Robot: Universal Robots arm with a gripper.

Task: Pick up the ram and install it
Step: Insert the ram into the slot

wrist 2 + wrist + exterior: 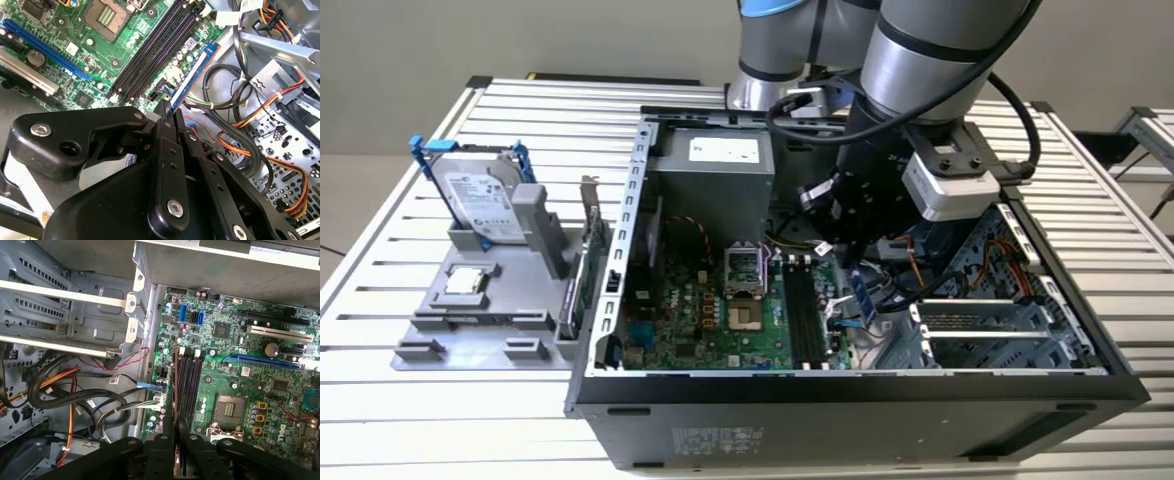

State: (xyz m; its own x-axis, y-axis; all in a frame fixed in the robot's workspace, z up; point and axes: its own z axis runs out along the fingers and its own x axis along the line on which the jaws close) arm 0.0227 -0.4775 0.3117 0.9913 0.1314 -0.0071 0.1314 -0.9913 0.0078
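Observation:
My gripper [851, 258] is down inside the open computer case, shut on the ram [865, 298]. The ram is a thin blue-green stick held on edge with its long side along the black memory slots [807, 310]. It hangs just to the exterior view's right of them, above the green motherboard [707, 320]. The second wrist view shows the ram [194, 75] as a blue strip running out from the fingertips of the gripper [166, 107], beside the memory slots [155, 50]. Seen edge-on in the first wrist view, the ram [175, 380] is a thin line next to the slots [189, 385], ahead of the gripper [175, 429].
Bundled cables [901, 290] and the metal drive cage [987, 320] crowd the side to the exterior view's right of the ram. The open processor socket [743, 270] lies beyond the slots. Outside the case, a grey fixture [480, 330] holds a hard drive [480, 200], a square chip [464, 283] and an upright card [591, 250].

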